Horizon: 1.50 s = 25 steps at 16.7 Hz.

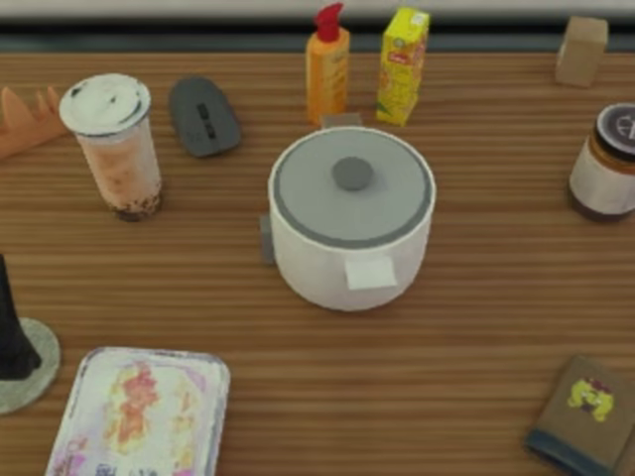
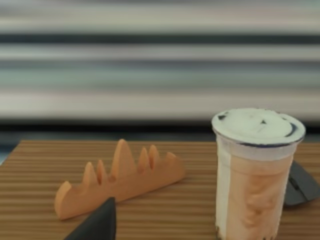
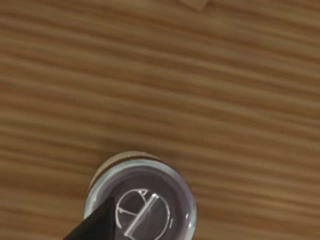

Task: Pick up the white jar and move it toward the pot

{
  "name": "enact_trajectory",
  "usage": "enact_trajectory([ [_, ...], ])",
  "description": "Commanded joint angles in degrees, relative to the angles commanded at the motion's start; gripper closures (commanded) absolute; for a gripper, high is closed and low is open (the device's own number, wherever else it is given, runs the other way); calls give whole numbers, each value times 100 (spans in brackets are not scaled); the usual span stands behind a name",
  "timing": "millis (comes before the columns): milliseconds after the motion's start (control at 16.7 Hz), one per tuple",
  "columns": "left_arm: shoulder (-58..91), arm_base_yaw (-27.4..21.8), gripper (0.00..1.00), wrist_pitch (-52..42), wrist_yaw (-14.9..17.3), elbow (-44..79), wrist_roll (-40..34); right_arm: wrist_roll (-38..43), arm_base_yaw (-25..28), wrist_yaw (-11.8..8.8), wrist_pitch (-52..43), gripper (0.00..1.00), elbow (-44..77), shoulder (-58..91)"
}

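Observation:
The white jar (image 1: 605,164) stands upright at the table's right edge, with a dark lid, orange band and white label. It is well to the right of the pot (image 1: 349,220), a big white pot with a grey lid at the table's middle. In the right wrist view the jar's lid (image 3: 145,210) lies straight below my right gripper. One dark fingertip (image 3: 97,225) overlaps the lid's rim, and no second finger shows beside it. The right arm is outside the top view. My left arm (image 1: 12,332) stays parked at the left edge, with one fingertip (image 2: 100,222) in its own view.
A tall cup with brown pearls (image 1: 114,149), an orange comb-shaped piece (image 1: 25,119) and a grey mouse (image 1: 203,116) lie at the back left. An orange bottle (image 1: 327,69) and a yellow carton (image 1: 402,64) stand behind the pot. A foil tray (image 1: 139,412) and a brown book (image 1: 585,416) sit near the front.

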Motion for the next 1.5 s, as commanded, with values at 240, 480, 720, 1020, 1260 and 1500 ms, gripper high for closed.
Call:
enact_trajectory([
  [240, 0, 0, 0, 0, 0, 0, 0, -308, 136, -52, -1028, 0, 823, 1533],
  [480, 0, 0, 0, 0, 0, 0, 0, -457, 213, -82, -1549, 0, 1058, 2147],
  [720, 0, 0, 0, 0, 0, 0, 0, -457, 213, -82, -1549, 0, 1058, 2147],
  [1020, 0, 0, 0, 0, 0, 0, 0, -467, 207, -83, -1170, 0, 617, 2051],
  [1260, 0, 0, 0, 0, 0, 0, 0, -457, 215, -86, -410, 0, -426, 1839],
  [1500, 0, 0, 0, 0, 0, 0, 0, -454, 219, -87, -47, 0, -833, 1758],
])
